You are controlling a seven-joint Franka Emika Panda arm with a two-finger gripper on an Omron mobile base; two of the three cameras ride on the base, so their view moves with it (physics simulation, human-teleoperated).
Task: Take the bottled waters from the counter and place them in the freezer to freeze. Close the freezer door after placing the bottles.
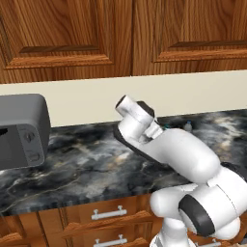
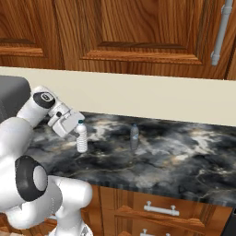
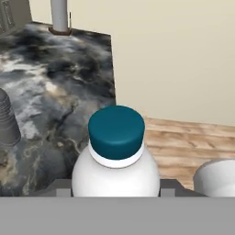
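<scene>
One whitish bottled water (image 2: 81,137) with a blue cap stands on the black marble counter (image 2: 175,156), right against my gripper (image 2: 73,125). In the hand view this bottled water (image 3: 116,156) sits between the two dark fingertips (image 3: 61,187), which press on both of its sides, so the gripper (image 3: 116,189) is shut on it. A second, greyer bottled water (image 2: 134,136) stands a little to the right, apart from the hand; it appears as a ribbed grey body (image 3: 7,124) in the hand view and as a small cap (image 1: 188,126) behind the arm.
A grey microwave (image 1: 21,130) stands at the left of the counter. A white upright cylinder (image 3: 59,16) stands far along the counter. Cream wall and wooden cabinets (image 2: 138,32) rise behind; drawers with silver handles (image 2: 161,209) lie below. Wooden floor (image 3: 183,142) lies past the counter's end.
</scene>
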